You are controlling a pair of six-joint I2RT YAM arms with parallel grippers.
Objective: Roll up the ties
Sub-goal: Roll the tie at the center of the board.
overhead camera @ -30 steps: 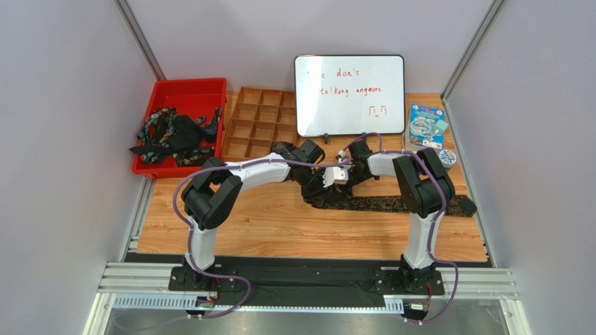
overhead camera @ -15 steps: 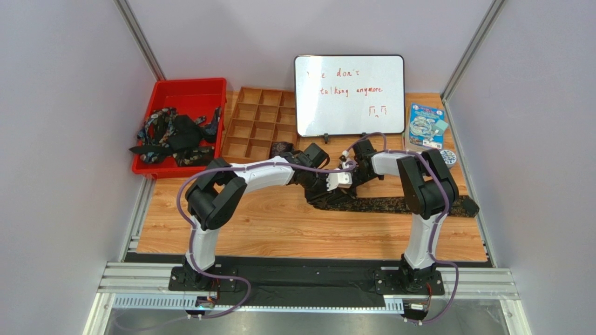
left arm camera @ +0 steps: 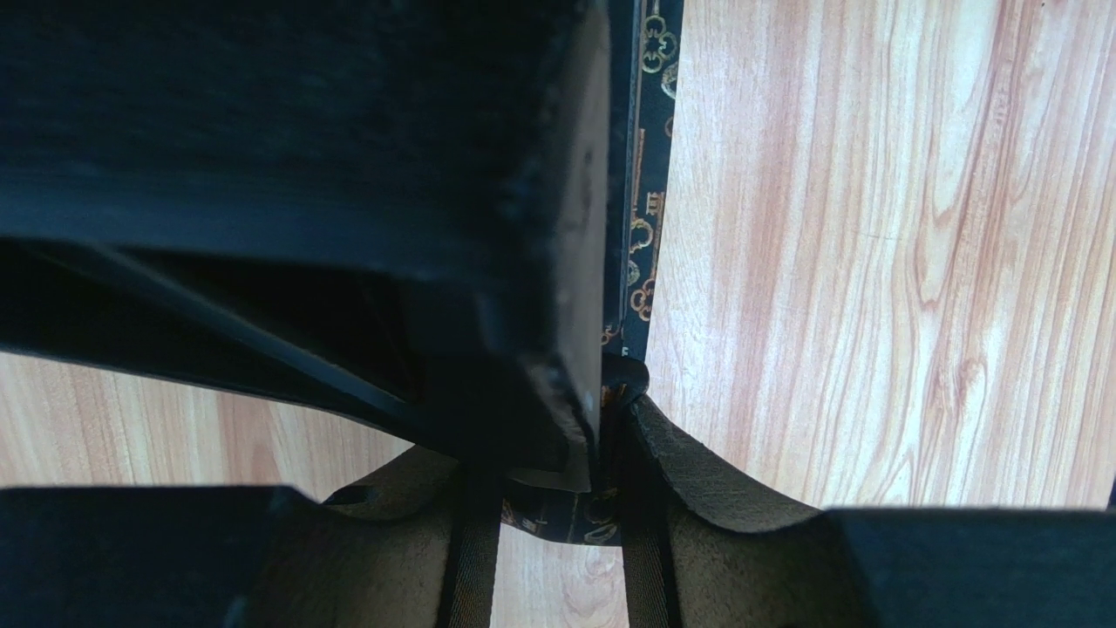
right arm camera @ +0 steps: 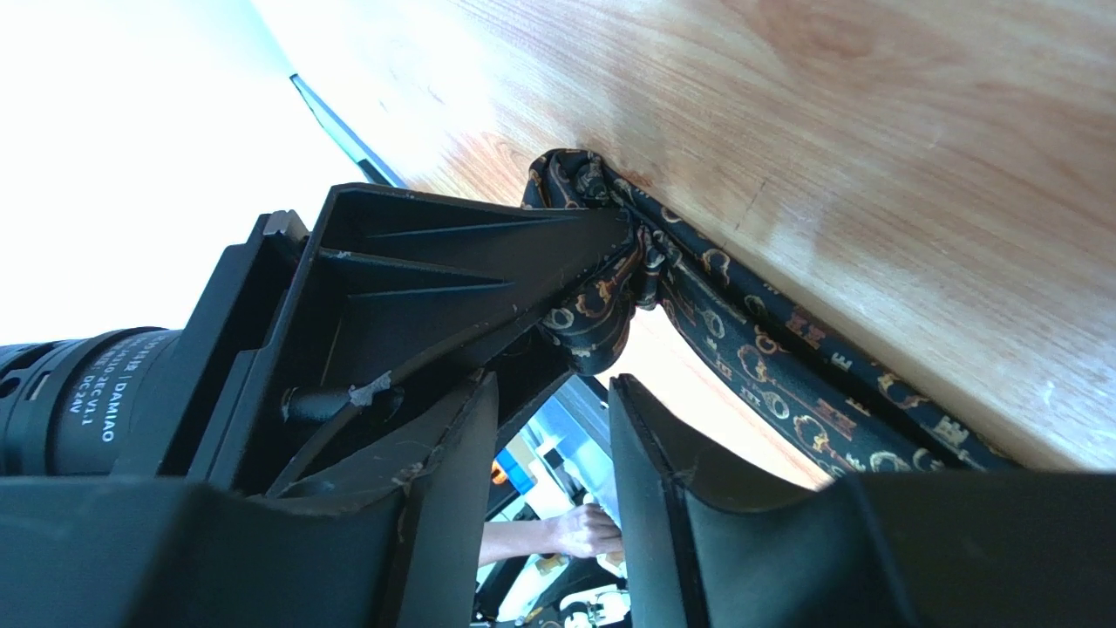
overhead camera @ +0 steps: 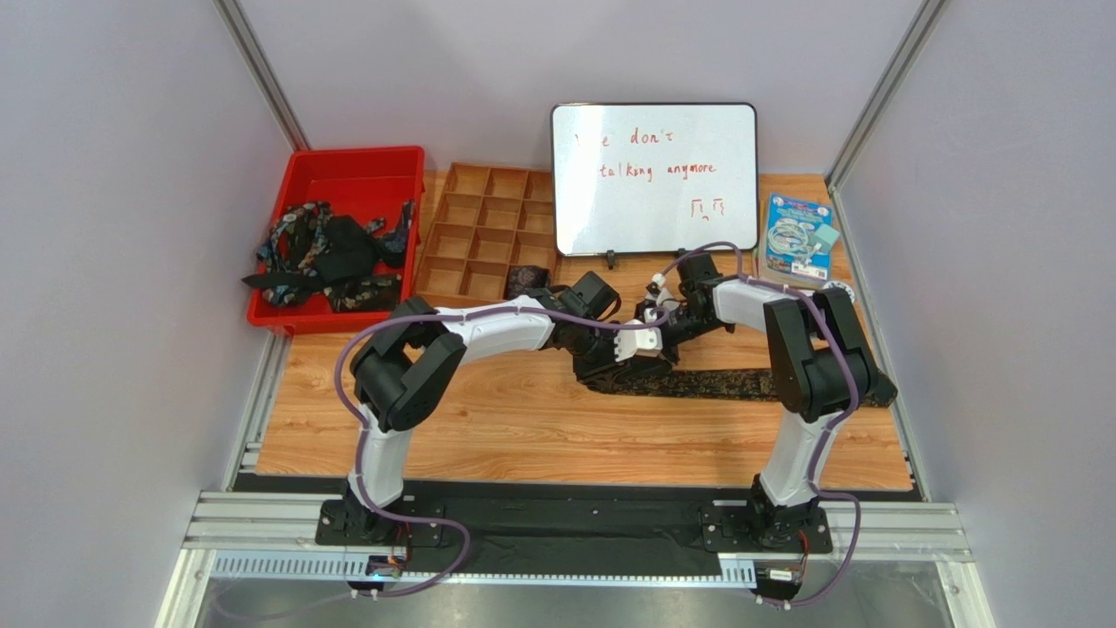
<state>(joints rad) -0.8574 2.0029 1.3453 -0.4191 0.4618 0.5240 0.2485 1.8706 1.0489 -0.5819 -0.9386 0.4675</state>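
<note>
One tie (overhead camera: 734,383), black with a gold pattern, lies flat across the middle of the wooden table. Its left end is lifted and bunched. My left gripper (overhead camera: 605,351) is shut on that bunched end, which shows between its fingers in the left wrist view (left arm camera: 576,517). The tie's strip runs away from them (left arm camera: 642,157). My right gripper (overhead camera: 655,334) sits close against the left one. In the right wrist view it (right arm camera: 550,432) is open with nothing between its fingers, and the tie (right arm camera: 773,366) runs past beside them.
A red bin (overhead camera: 343,170) at the back left holds several loose ties (overhead camera: 328,251). Beside it stands a wooden compartment tray (overhead camera: 478,229) with a small dark coil (overhead camera: 528,278) at its near right corner. A whiteboard (overhead camera: 655,177) and a blue packet (overhead camera: 799,236) stand behind.
The left gripper has moved a little down with the tie's left end, and the right one has risen. The right arm's elbow has swung right and now covers part of the tie near its right end.
</note>
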